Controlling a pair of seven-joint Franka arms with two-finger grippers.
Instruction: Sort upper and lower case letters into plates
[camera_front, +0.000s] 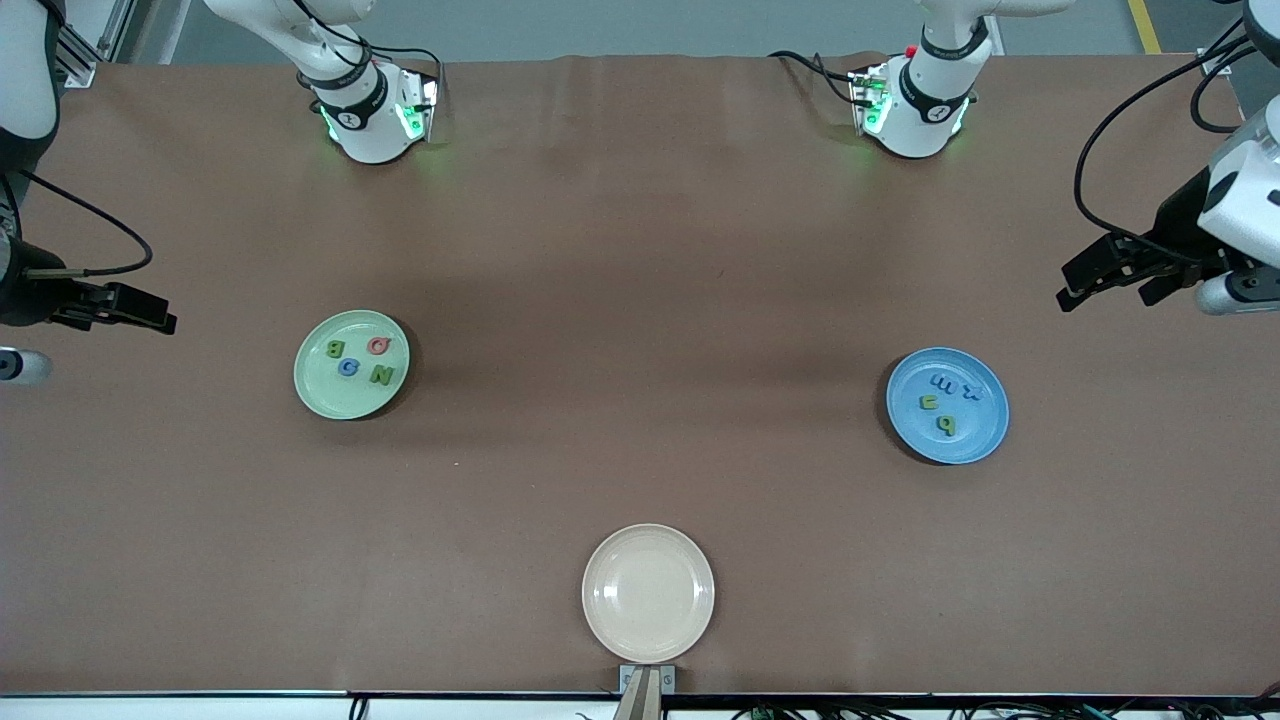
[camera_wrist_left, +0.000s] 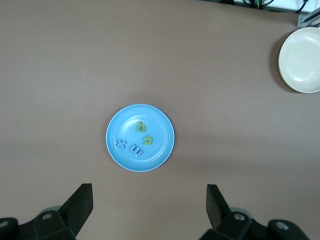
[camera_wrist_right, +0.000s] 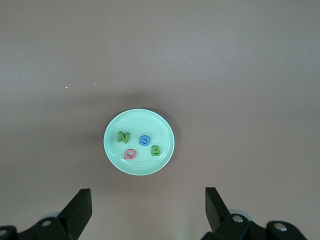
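We see three plates on the bench (camera_front: 640, 250). One plate (camera_front: 351, 364) lies toward the right arm's end and carries four letters (camera_front: 362, 360). A second plate (camera_front: 947, 405) lies toward the left arm's end, well apart from the first, and also carries four letters (camera_front: 945, 400). The third plate (camera_front: 648, 593) lies between them, nearer the front camera, at the bench's edge.

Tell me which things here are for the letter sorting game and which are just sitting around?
For the game:
green plate with big letters B, G, N, Q
blue plate with four small letters
left claw, open, moving at its table end
right claw, open, moving at its table end

Just sitting around:
cream plate, nothing in it, nearest the front camera
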